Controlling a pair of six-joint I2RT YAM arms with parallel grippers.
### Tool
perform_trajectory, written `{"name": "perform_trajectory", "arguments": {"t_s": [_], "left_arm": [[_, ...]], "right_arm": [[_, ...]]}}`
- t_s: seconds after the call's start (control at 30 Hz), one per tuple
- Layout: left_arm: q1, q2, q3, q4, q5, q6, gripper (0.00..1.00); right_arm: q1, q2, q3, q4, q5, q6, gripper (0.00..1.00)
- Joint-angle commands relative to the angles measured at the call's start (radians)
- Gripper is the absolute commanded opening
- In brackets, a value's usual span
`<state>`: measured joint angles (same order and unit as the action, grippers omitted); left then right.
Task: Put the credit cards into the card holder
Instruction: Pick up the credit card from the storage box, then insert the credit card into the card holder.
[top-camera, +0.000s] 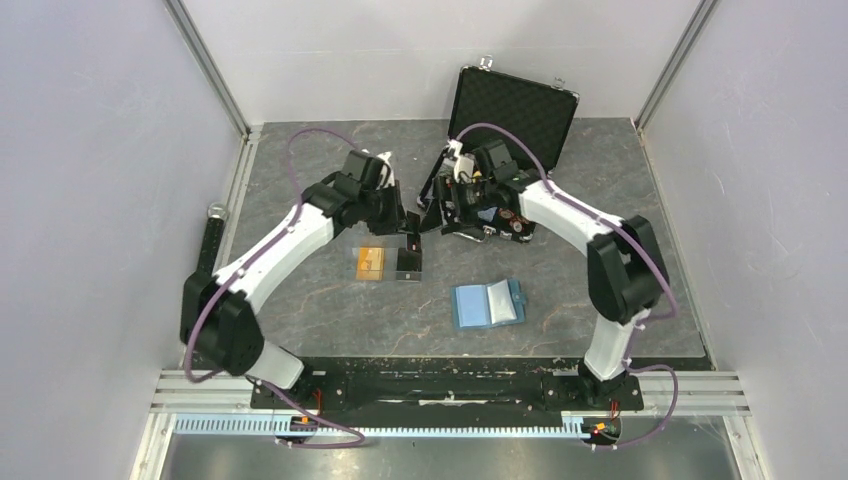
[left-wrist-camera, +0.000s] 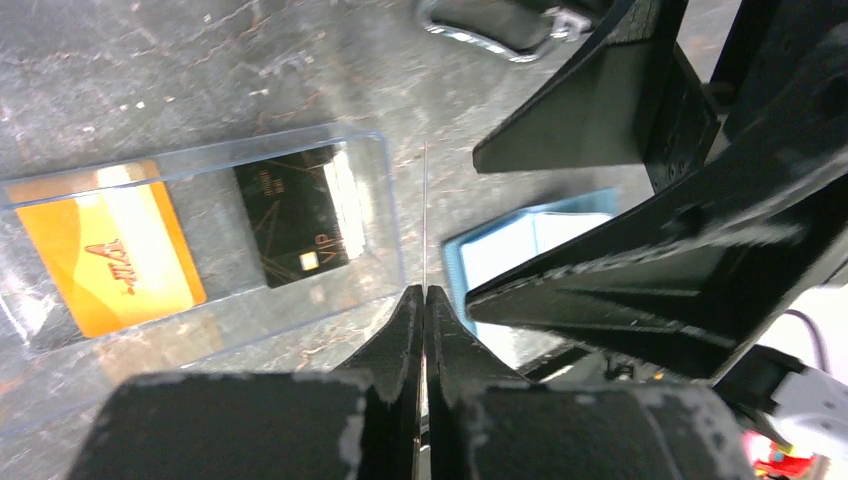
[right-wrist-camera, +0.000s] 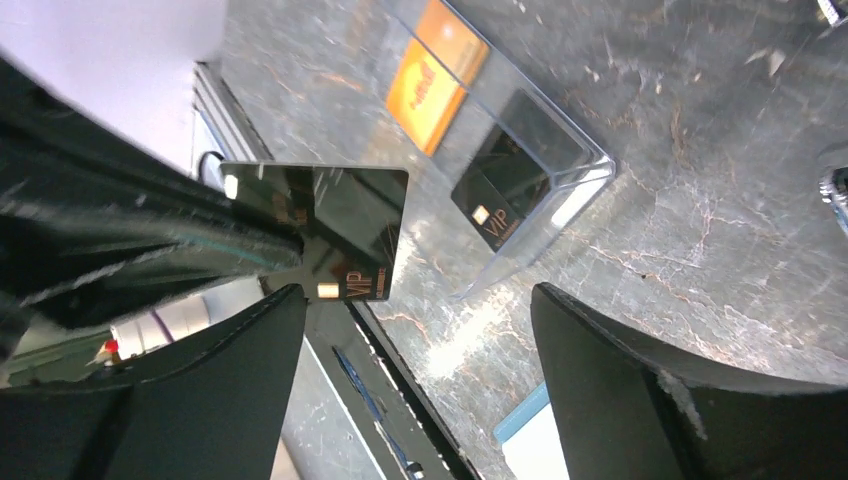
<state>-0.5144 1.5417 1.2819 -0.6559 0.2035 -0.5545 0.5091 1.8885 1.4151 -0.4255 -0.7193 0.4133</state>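
A black card (right-wrist-camera: 345, 230) is pinched edge-on by the left gripper (left-wrist-camera: 424, 292); the right gripper (right-wrist-camera: 415, 295) is spread wide. If the pinch slips, it could be dropped before the card holder (top-camera: 488, 305), four o'clock.

A dark grey tabletop (top-camera: 330, 320) with pale marbled veining fills the middle of the scene and takes soft, even overhead light, which shows as a whitish glare (right-wrist-camera: 450, 360) on its polished surface. Plain pale lavender-white panels close it in: a left wall (top-camera: 90, 150), a right wall (top-camera: 780, 150) and a far wall (top-camera: 400, 50). Slanting aluminium posts (top-camera: 205, 65) mark the far corners. An aluminium rail (top-camera: 200, 385) runs along the near edge, with a pale slotted strip (top-camera: 420, 427) just nearer.
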Motion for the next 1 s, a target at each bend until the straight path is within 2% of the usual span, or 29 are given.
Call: {"name": "perform_trajectory", "arguments": {"t_s": [0.0, 0.13, 0.23, 0.37, 0.5, 0.6, 0.67, 0.8, 0.83, 0.9, 0.97], "left_arm": [[0.027, -0.123, -0.093, 0.157, 0.126, -0.077, 0.02], [0.046, -0.215, -0.230, 0.392, 0.296, -0.175, 0.02], [0.051, -0.251, -0.310, 0.562, 0.402, -0.250, 0.02], [0.051, -0.284, -0.381, 0.765, 0.478, -0.338, 0.02], [0.051, -0.280, -0.400, 0.860, 0.544, -0.384, 0.02], [0.050, -0.275, -0.404, 0.887, 0.568, -0.403, 0.02], [0.050, -0.278, -0.408, 0.888, 0.566, -0.401, 0.02], [0.050, -0.282, -0.422, 0.888, 0.560, -0.404, 0.03], [0.049, -0.283, -0.426, 0.889, 0.561, -0.406, 0.05], [0.049, -0.288, -0.436, 0.889, 0.555, -0.407, 0.15], [0.050, -0.296, -0.444, 0.884, 0.548, -0.402, 0.31]], "right_arm": [[-0.054, -0.173, -0.086, 0.144, -0.049, 0.021, 0.87], [-0.109, -0.291, -0.263, 0.398, -0.171, 0.159, 0.88], [-0.126, -0.360, -0.370, 0.614, -0.244, 0.286, 0.85], [-0.126, -0.389, -0.438, 0.708, -0.285, 0.345, 0.78], [-0.124, -0.395, -0.459, 0.735, -0.305, 0.355, 0.71], [-0.123, -0.401, -0.477, 0.791, -0.322, 0.397, 0.57], [-0.122, -0.406, -0.496, 0.869, -0.333, 0.454, 0.43], [-0.120, -0.419, -0.544, 1.023, -0.347, 0.560, 0.23], [-0.118, -0.422, -0.552, 1.060, -0.350, 0.586, 0.16], [-0.118, -0.423, -0.569, 1.123, -0.357, 0.628, 0.02], [-0.118, -0.426, -0.574, 1.140, -0.361, 0.639, 0.00]]}}
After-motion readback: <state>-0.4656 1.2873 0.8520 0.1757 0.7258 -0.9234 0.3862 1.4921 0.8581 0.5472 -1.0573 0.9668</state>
